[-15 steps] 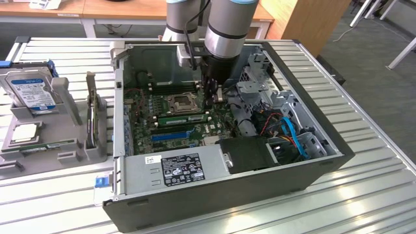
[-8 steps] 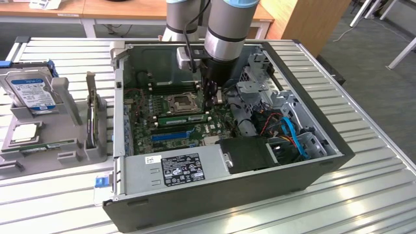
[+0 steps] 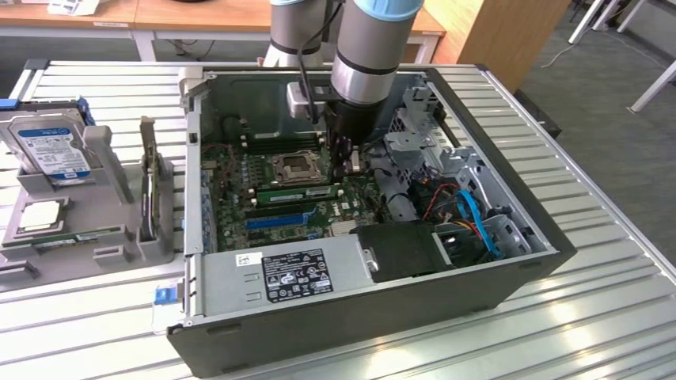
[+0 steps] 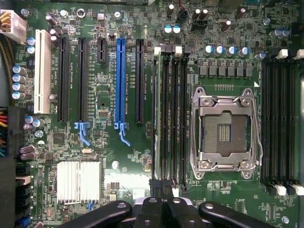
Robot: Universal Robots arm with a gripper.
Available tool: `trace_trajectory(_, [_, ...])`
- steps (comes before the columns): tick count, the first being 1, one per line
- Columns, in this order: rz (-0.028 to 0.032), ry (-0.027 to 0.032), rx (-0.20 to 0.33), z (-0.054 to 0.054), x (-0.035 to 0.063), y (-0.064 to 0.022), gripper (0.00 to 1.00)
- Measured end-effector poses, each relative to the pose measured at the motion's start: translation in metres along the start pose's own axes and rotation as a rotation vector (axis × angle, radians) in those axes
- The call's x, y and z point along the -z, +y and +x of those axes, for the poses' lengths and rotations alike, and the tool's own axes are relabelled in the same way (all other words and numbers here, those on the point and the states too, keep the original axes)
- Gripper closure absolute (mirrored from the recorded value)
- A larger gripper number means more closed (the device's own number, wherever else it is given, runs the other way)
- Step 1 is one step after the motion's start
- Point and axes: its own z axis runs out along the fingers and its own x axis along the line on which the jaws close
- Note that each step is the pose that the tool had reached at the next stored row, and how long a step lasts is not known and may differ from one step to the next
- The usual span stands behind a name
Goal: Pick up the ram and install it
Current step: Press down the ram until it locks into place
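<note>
Fingers (image 4: 157,187) sit closed over end of the ram (image 3: 299,192).

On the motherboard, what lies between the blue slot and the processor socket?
In the wrist view, one black expansion slot and then a row of black memory slots lie between the blue slot and the processor socket.

The hard drive (image 3: 51,147) carries a blue and white label, but its print is too small to read. The power supply (image 3: 227,289) bears a black and white rating sticker (image 3: 298,275) and a small white sticker (image 3: 248,259), neither of them legible. White lettering runs beside the slots on the motherboard (image 4: 102,107), and none of it can be made out.
</note>
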Motion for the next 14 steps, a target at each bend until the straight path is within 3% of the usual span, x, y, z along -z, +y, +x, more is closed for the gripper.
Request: trace_trajectory(14, [0.0000, 0.0001, 0.000, -0.0015, -0.0006, -0.0002, 0.90])
